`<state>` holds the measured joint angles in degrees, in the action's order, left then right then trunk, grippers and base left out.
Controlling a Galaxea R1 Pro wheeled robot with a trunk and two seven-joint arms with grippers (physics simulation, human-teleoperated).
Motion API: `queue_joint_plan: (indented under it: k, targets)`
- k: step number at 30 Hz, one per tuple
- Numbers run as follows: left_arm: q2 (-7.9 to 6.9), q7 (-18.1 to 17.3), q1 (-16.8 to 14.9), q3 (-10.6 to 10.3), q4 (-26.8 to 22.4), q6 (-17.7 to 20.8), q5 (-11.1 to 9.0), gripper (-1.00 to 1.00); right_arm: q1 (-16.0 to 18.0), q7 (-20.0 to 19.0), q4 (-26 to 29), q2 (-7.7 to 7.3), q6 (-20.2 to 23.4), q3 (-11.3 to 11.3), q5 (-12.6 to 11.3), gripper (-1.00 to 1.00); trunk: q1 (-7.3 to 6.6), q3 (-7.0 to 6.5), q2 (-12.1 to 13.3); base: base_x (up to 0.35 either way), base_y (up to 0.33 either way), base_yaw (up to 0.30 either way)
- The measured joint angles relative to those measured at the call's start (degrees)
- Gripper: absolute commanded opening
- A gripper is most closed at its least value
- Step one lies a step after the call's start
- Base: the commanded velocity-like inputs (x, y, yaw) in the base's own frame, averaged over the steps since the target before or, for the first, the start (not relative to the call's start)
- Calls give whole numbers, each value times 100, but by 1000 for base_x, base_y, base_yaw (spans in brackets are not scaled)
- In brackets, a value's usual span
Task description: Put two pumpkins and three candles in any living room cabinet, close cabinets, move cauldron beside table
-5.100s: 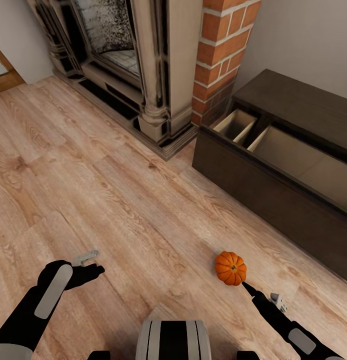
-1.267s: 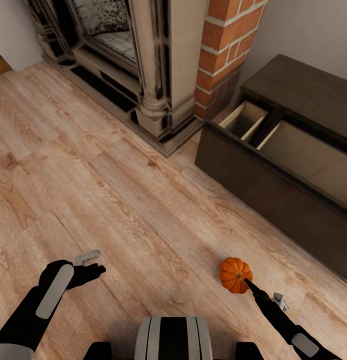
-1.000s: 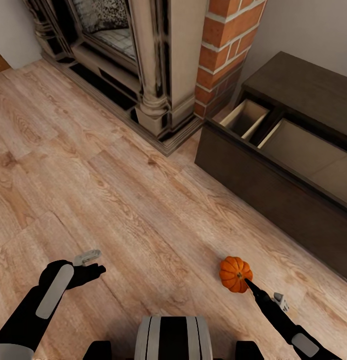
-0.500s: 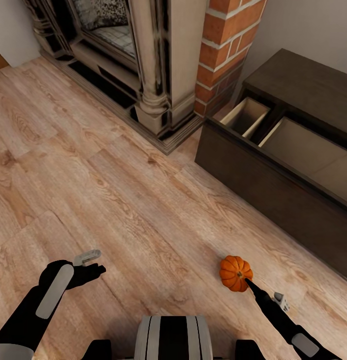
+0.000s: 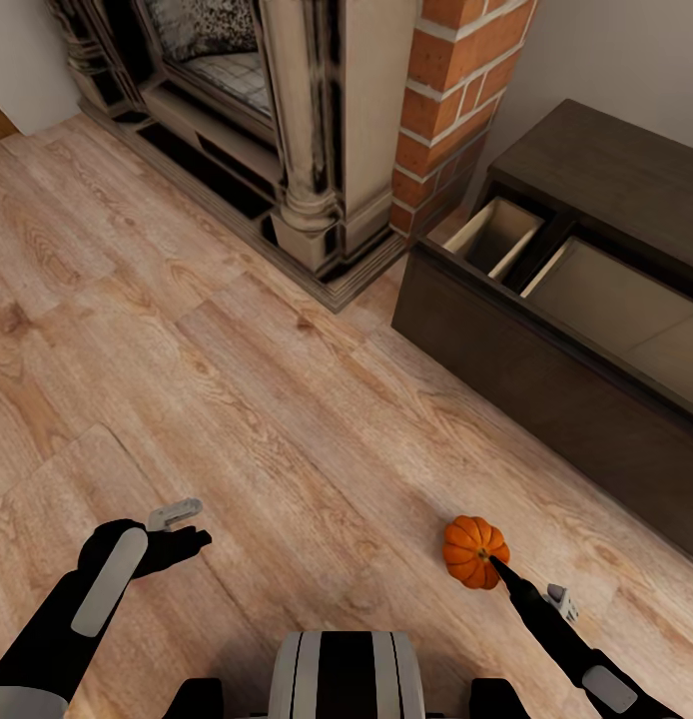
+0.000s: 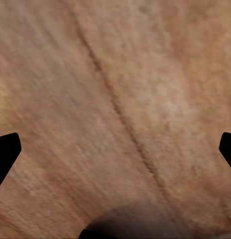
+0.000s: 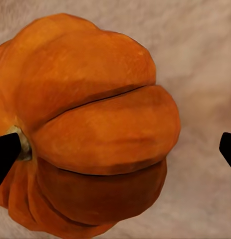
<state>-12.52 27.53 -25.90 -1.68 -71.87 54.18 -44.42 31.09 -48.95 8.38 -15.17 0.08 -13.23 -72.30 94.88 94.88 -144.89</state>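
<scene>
A small orange ribbed pumpkin [image 5: 475, 550] lies low over the wooden floor, right at the tip of my right gripper [image 5: 495, 566]. Close up, the pumpkin [image 7: 90, 124] lies between the spread fingers of the right gripper [image 7: 115, 149], which is open. One fingertip [image 7: 5, 154] sits by the stem; the other is apart from the rind. My left gripper [image 5: 191, 528] hovers open and empty over bare floor, as the left wrist view of the gripper [image 6: 115, 149] also shows. The dark-brown cabinet [image 5: 606, 175] stands at the right with its drawers [image 5: 596, 300] pulled out, pale inside.
A stone fireplace [image 5: 307, 150] with a brick column [image 5: 451, 90] stands at the back, left of the cabinet. The cabinet's pulled-out drawer front [image 5: 526, 389] juts into the floor on the right. Open wooden floor [image 5: 237, 379] stretches ahead of me.
The whole view has shifted slightly, so the camera moved. The pumpkin stays at my right gripper's tip, a touch closer to it. My left arm holds the same pose.
</scene>
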Motion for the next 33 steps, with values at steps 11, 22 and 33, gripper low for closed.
queue_joint_plan:
  k: [11,22,33]
  targets:
    - [0,0,0,-4,3,0,0,100,0,15,0,0,0,0,0,100,0,0,0,0,19,0]
    - [0,0,0,-4,2,0,0,100,0,18,0,0,0,1,0,100,0,0,0,0,77,0]
    - [0,0,1,-3,1,1,0,100,-2,10,9,0,-4,-40,4,100,-2,0,0,59,92,0]
